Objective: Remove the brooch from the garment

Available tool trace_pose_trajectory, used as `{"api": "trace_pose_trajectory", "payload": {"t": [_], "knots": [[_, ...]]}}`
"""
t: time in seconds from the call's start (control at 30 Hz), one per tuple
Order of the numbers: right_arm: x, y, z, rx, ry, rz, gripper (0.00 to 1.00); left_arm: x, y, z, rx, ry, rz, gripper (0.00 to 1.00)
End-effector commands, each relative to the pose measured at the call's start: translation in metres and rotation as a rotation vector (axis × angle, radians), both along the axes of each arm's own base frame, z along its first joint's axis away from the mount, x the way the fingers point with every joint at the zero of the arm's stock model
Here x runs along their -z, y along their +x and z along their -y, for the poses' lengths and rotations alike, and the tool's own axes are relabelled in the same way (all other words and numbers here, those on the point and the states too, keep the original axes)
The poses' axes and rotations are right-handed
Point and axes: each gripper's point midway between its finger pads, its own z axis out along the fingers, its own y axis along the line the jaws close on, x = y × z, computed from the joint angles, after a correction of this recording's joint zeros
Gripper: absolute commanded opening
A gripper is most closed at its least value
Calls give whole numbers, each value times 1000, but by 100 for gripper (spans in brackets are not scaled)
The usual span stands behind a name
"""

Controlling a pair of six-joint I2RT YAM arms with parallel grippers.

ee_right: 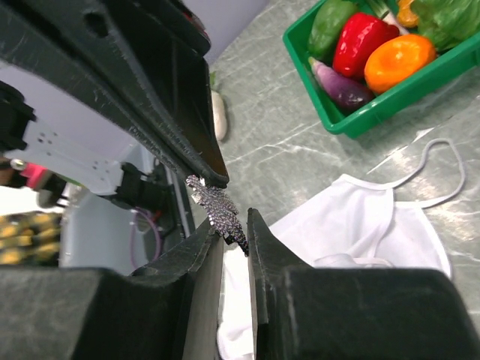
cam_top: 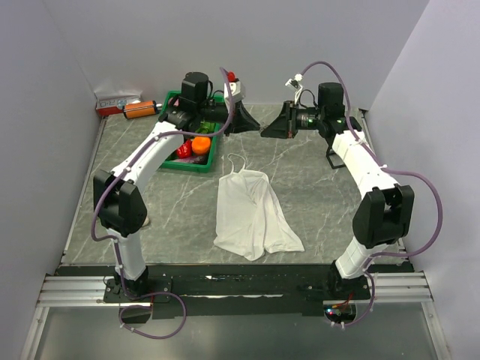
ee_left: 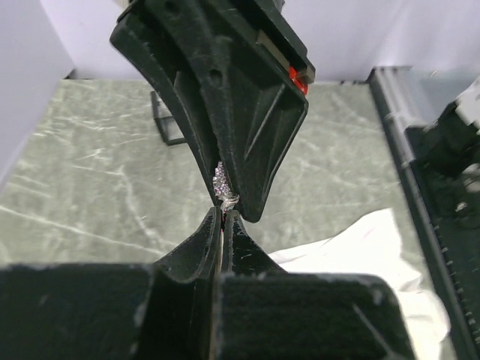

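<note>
Left gripper (ee_left: 223, 215): you have its fingers pressed tight together, and their tips pinch one end of the brooch (ee_right: 216, 208).
Right gripper (ee_right: 235, 225): your jaws stand narrow, closed on the brooch's other end, which sits between the two fingers.
How the grippers meet: you see them tip to tip in the air above the far middle of the table (cam_top: 315, 195), with the brooch bridging them.
Brooch: a small sparkling silvery piece, long and leaf-like. It is off the cloth and held clear of it, over the surface beyond the garment's straps.
Garment (cam_top: 251, 214): it lies flat on the table around the middle, reaching toward the near edge. Its straps point to the far edge and its hem spreads toward you. Neither gripper touches it.
Green bin (ee_right: 397, 97): it stands toward the far left of the table, just beside the garment's strap end but apart from it. You can see a red pepper (ee_right: 360, 41) and an orange vegetable (ee_right: 397, 60) inside.
</note>
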Motion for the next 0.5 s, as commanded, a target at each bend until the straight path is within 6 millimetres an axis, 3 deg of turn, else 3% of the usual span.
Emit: {"api": "trace_pose_trajectory", "payload": {"t": [0.0,0.13,0.47], "knots": [[7,49,27,194,2,-8,22,-24,-47,9,179,-5,126,1],[-4,53,36,213,92,-64,22,-17,-46,10,163,26,141,1],[-28,59,56,246,121,-11,24,-6,-40,5,122,61,133,1]]}}
